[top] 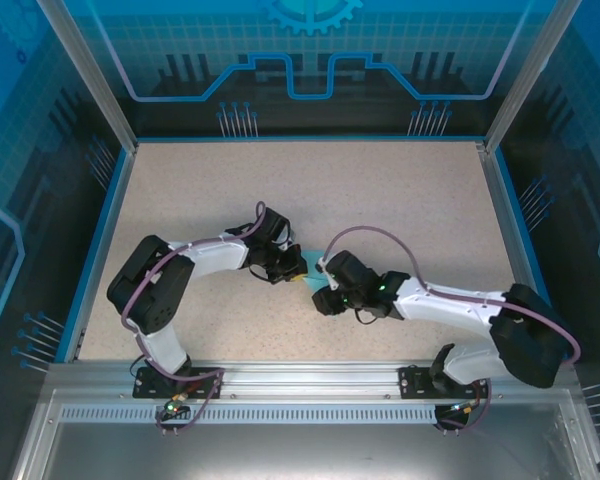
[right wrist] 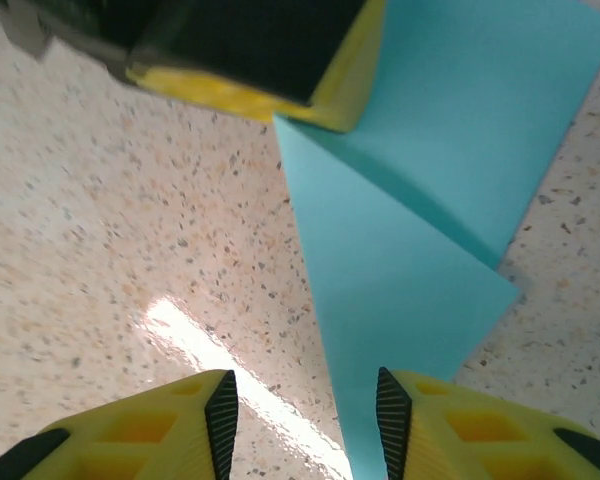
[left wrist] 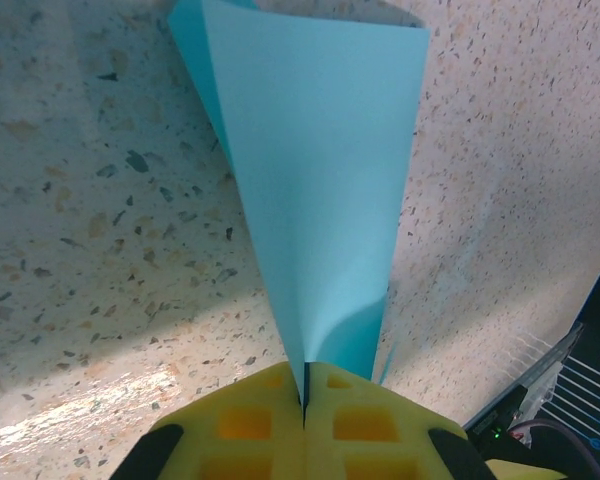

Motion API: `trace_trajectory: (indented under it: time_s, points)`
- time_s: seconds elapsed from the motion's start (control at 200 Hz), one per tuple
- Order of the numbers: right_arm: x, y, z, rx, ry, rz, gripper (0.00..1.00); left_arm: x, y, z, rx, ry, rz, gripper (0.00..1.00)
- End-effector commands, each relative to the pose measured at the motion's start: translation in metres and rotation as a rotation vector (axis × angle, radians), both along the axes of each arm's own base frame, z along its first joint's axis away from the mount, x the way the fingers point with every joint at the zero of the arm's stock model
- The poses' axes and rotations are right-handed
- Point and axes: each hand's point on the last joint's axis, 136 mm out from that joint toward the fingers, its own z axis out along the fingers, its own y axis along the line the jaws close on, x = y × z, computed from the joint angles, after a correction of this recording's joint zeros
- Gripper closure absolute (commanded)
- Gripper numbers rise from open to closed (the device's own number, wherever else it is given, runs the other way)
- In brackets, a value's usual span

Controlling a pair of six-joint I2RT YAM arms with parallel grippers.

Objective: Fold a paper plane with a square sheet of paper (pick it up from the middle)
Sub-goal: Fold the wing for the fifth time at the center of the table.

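On the table (top: pixel 400 200), blue paper (left wrist: pixel 320 200) in left tool (left wrist: pixel 305 388); right tool (right wrist: pixel 300 410) beside.

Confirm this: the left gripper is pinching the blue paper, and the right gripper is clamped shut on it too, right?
Not quite. The left gripper does pinch the blue paper, but the right gripper is open, its fingers apart, as the right wrist view shows.
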Motion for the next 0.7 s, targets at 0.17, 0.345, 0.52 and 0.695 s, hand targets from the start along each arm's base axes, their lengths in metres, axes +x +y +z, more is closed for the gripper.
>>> trace_trajectory:
  time_s: [0.17, 0.345, 0.52, 0.695]
  points:
    - [0.015, 0.003, -0.013, -0.277, -0.148, 0.034, 0.54, -0.001, -0.001, 0.001, -0.008, 0.026, -0.023, 1.0]
    - [0.015, 0.007, -0.022, -0.329, -0.154, 0.047, 0.53, -0.001, -0.002, 0.001, -0.011, 0.03, -0.03, 1.0]
    - [0.016, 0.008, -0.028, -0.373, -0.17, 0.047, 0.56, -0.002, -0.001, 0.0, -0.011, 0.036, -0.03, 1.0]
    - [0.017, 0.008, -0.028, -0.376, -0.183, 0.038, 0.69, -0.003, 0.0, -0.001, -0.008, 0.037, -0.029, 1.0]
